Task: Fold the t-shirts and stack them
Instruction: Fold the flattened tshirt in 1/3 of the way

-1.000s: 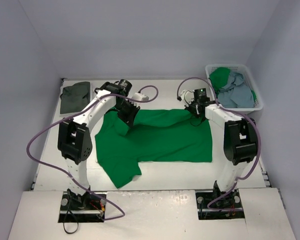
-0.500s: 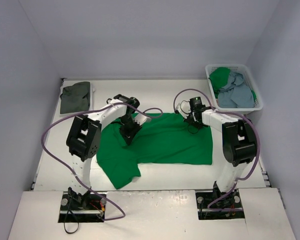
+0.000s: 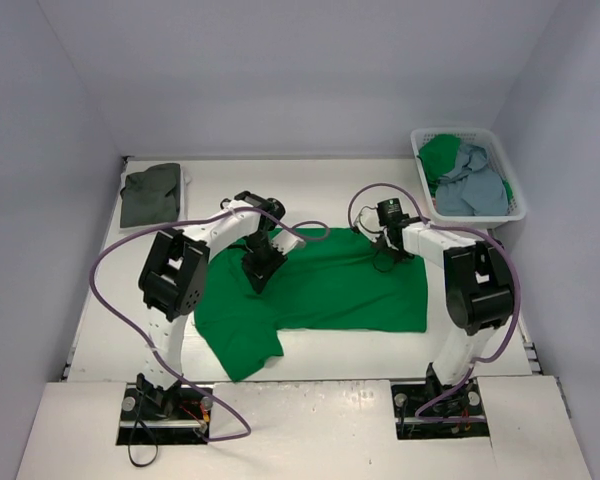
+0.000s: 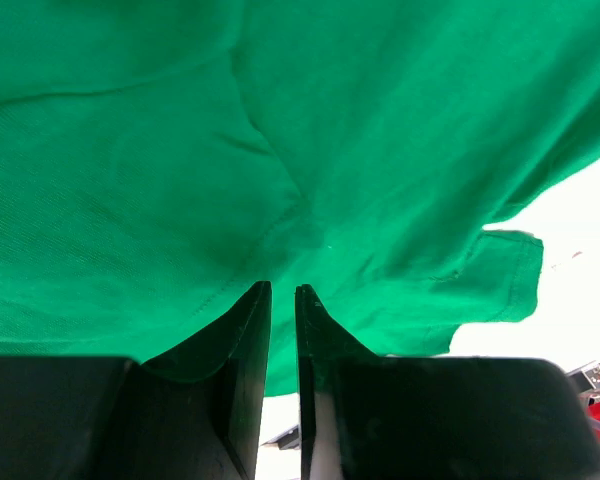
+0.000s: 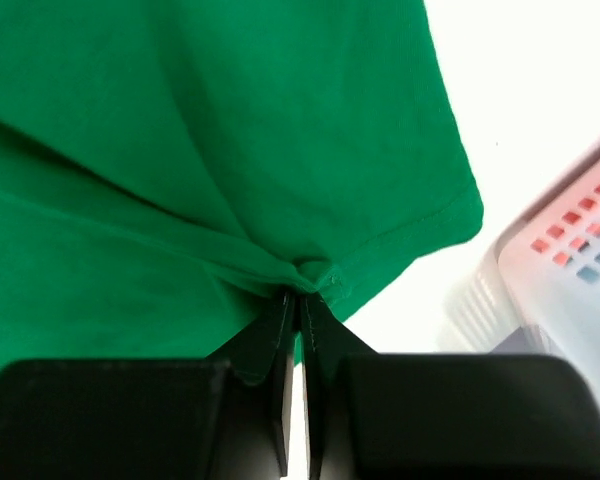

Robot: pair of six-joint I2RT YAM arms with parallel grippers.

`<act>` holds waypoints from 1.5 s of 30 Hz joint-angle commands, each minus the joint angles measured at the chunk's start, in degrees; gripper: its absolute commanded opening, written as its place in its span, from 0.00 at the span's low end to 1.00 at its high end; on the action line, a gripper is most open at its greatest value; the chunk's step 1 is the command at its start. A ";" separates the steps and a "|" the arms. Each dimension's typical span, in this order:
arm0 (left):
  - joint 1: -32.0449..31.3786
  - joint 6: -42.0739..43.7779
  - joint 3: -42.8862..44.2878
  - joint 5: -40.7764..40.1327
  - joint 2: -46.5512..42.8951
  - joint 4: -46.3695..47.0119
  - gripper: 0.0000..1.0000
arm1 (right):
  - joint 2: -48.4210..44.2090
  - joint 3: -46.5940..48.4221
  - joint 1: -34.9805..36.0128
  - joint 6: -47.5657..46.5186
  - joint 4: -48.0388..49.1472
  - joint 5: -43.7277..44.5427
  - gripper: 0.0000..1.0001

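Note:
A bright green t-shirt (image 3: 330, 285) lies spread across the middle of the table, one sleeve reaching toward the near left. My left gripper (image 3: 258, 272) sits low over its left shoulder area. In the left wrist view the left gripper (image 4: 282, 287) has its jaws a narrow gap apart over the green cloth (image 4: 130, 150), with nothing pinched between them. My right gripper (image 3: 388, 243) is at the shirt's far right part. In the right wrist view the right gripper (image 5: 301, 293) is shut on a bunched fold of green cloth (image 5: 180, 130) near its hem.
A folded dark grey shirt (image 3: 150, 193) lies at the far left corner. The white laundry basket (image 3: 458, 131) at the far right holds a green shirt (image 3: 440, 153) and a light blue-grey one (image 3: 472, 185). The basket's wall (image 5: 570, 260) is close to the right gripper.
Both grippers came down and toward the near side with the shirt's far edge, which now lies flatter. The left jaws have parted slightly. The right stays shut on the cloth.

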 commanded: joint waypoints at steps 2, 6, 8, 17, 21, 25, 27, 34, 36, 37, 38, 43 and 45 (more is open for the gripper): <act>-0.02 -0.48 3.55 -1.33 -0.36 -1.76 0.11 | -6.34 -0.88 0.11 -0.83 -1.48 3.02 0.00; -0.02 -0.66 4.17 -1.41 0.87 -1.67 0.11 | -8.01 -1.06 0.11 -0.75 -3.32 1.80 0.00; -0.02 -0.92 4.34 -1.85 1.23 -1.67 0.11 | -9.15 -0.88 0.11 -0.22 -3.94 0.48 0.00; -0.02 -1.62 5.49 -3.79 1.23 -1.58 0.11 | -11.26 0.17 0.37 2.42 -12.99 -3.74 0.15; 0.07 -1.45 5.40 -4.05 0.70 -1.58 0.11 | -11.79 -1.06 0.46 2.86 -14.84 -5.15 0.17; 0.07 -1.45 5.22 -4.23 0.61 -1.67 0.11 | -12.14 -2.37 0.55 3.21 -15.63 -5.24 0.16; 0.16 -1.45 5.22 -4.32 0.44 -1.67 0.11 | -12.67 -2.90 0.55 3.30 -15.90 -5.24 0.14; 0.42 -1.27 5.31 -4.67 0.44 -1.58 0.11 | -14.95 -6.24 0.46 3.83 -16.25 -5.59 0.08; 1.03 -1.27 6.01 -4.58 0.17 -1.58 0.08 | -16.44 -5.63 0.29 4.26 -16.25 -6.12 0.00; 1.21 -1.36 6.19 -4.32 -0.18 -1.49 0.07 | -16.97 -5.02 0.20 4.53 -16.25 -6.99 0.00; 1.47 -1.27 6.45 -3.88 -0.27 -1.41 0.06 | -18.28 -3.45 0.11 4.88 -16.25 -7.69 0.00; 4.19 -1.36 6.72 -2.39 -1.67 -0.88 0.00 | -21.98 3.50 0.11 9.18 -15.55 -15.07 0.00; 5.51 -1.36 7.07 -0.72 -2.29 -0.62 0.00 | -22.86 6.13 0.02 11.81 -12.75 -16.23 0.00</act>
